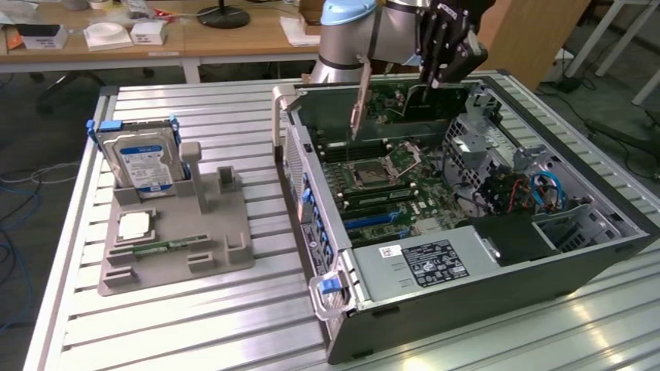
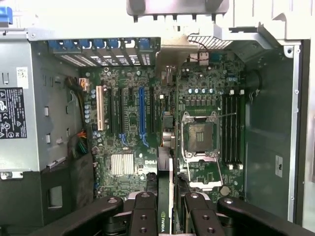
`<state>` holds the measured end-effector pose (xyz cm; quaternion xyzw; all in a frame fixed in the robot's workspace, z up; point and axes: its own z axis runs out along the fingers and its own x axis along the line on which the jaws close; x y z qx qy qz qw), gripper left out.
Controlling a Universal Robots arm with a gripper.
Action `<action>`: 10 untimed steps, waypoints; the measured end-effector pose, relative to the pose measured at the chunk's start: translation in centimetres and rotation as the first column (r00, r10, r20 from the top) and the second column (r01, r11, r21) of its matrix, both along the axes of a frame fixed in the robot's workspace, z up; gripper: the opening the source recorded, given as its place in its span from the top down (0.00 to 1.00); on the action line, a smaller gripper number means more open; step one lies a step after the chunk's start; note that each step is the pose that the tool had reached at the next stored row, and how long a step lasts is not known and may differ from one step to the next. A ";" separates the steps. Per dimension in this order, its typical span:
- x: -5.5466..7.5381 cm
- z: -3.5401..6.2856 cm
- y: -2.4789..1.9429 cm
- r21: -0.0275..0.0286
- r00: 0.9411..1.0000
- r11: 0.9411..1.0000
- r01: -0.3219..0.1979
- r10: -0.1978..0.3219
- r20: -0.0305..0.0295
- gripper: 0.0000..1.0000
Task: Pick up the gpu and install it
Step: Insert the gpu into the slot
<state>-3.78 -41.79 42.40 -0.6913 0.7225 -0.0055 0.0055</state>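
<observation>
Gpu (image 2: 163,220), one, clamped in end effector (image 1: 441,77) over case (image 1: 484,297).

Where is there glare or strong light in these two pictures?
Exterior view: bright glare patches lie on the table. Wrist view: the case edge is washed out white; the fingers holding the gpu are dark.
</observation>
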 end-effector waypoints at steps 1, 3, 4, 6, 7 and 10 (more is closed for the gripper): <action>0.0 -0.11 0.00 0.000 1.000 1.000 0.000 0.000 0.002 0.74; 0.0 -0.35 0.00 0.000 1.000 1.000 0.001 -0.001 0.007 0.74; 0.0 -0.45 0.00 -0.001 1.000 1.000 0.002 -0.002 0.008 0.74; 0.0 -0.59 0.00 -0.003 1.000 1.000 0.003 -0.003 0.010 0.74; 0.0 -0.70 0.00 -0.004 1.000 1.000 0.003 -0.003 0.010 0.74; -0.2 -1.10 0.00 -0.005 1.000 1.000 0.003 -0.003 0.011 0.74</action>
